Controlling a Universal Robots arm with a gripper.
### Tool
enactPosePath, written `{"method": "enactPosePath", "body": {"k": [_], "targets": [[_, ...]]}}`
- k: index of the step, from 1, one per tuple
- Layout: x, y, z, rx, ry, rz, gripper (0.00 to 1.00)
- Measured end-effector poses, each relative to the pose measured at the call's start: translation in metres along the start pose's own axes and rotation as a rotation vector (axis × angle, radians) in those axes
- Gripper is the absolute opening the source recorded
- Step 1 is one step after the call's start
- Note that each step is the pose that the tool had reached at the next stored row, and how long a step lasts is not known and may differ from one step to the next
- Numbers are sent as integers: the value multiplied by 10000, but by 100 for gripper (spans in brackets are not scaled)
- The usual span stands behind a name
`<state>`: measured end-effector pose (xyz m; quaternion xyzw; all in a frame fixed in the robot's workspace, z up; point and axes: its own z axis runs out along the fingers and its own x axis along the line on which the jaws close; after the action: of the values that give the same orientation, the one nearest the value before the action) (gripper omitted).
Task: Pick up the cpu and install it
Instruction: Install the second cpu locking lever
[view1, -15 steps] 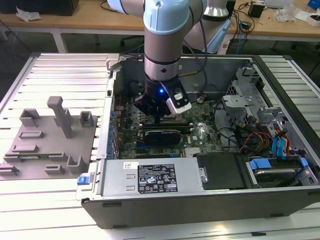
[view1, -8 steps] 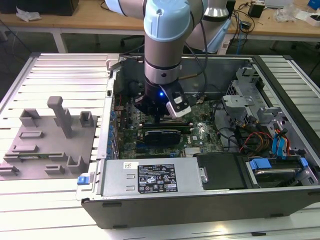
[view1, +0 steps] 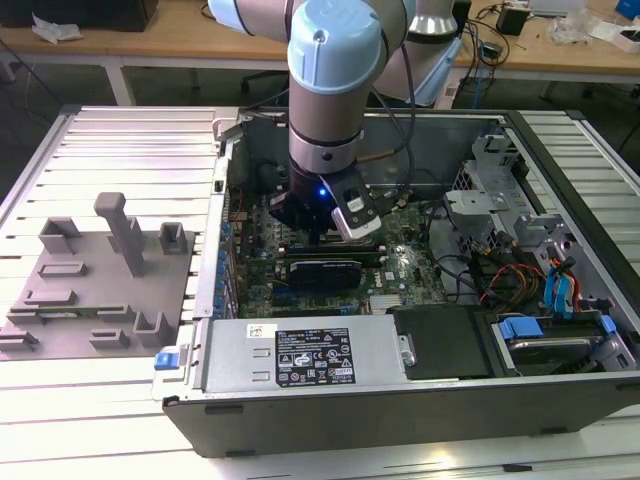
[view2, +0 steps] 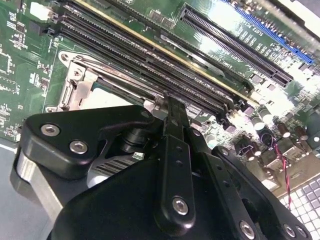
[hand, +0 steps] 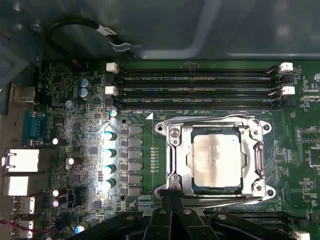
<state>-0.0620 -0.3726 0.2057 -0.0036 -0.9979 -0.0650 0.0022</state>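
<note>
The arm reaches down into an open computer case (view1: 560, 395) that lies on a slatted metal worktop (view1: 120, 150). The gripper (view1: 322, 218) hangs low over the green motherboard (view1: 400, 270), near the middle of the case in the exterior view.

The cpu (hand: 218, 159) sits flat in its socket on the motherboard, silver top facing up. The socket's metal frame (hand: 172, 150) surrounds it on all sides, and the retaining lever wire runs along the frame's edge. Four dark memory slots (hand: 200, 87) run parallel just beside the socket.

In the first wrist view the fingers (hand: 172, 197) stand together, their tips at the edge of the socket frame, beside the cpu and not on it. They clamp nothing. In the second wrist view the black gripper body (view2: 150, 200) covers most of the socket, and a corner of the frame (view2: 82, 82) shows past it.

On the exterior view's left, a grey plastic fixture with upright blocks (view1: 100, 275) rests on the worktop, close beside the case. A silver power supply with a label (view1: 300, 355) lies along the near side of the case.
</note>
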Motion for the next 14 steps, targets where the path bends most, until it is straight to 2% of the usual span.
{"method": "enactPosePath", "body": {"k": [4,6,8,10,12,14], "targets": [[-1,-19,-3,1,1,-1,11],[-18,-164,-27,1,17,2,11],[-16,-165,-27,-30,16,1,11],[-13,-164,-25,-126,8,0,11],[-3,-165,-23,-353,-10,-5,11],[6,-165,-21,-498,-25,-5,11]]}}
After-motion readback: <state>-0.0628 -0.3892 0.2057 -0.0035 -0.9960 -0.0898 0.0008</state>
